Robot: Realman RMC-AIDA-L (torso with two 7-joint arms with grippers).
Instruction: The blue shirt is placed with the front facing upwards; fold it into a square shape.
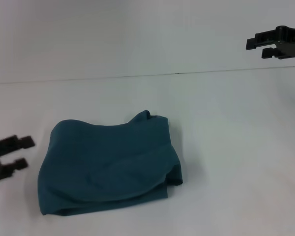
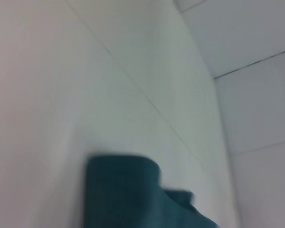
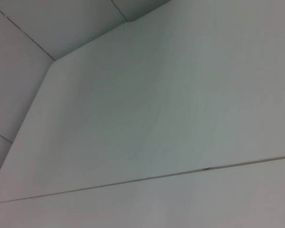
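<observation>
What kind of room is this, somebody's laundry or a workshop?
Probably a robot test bench, not a home: a bare white table, a folded blue shirt alone on it, and the black left gripper and right gripper either side.

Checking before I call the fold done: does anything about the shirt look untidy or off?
Yes. The blue shirt is a rough square, but a bunched bit pokes out at its far edge and the near right corner gapes in loose layers.

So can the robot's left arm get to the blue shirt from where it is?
Probably yes. The left gripper sits open just beside the folded blue shirt, and only bare white table lies between them, so nothing blocks it.
</observation>
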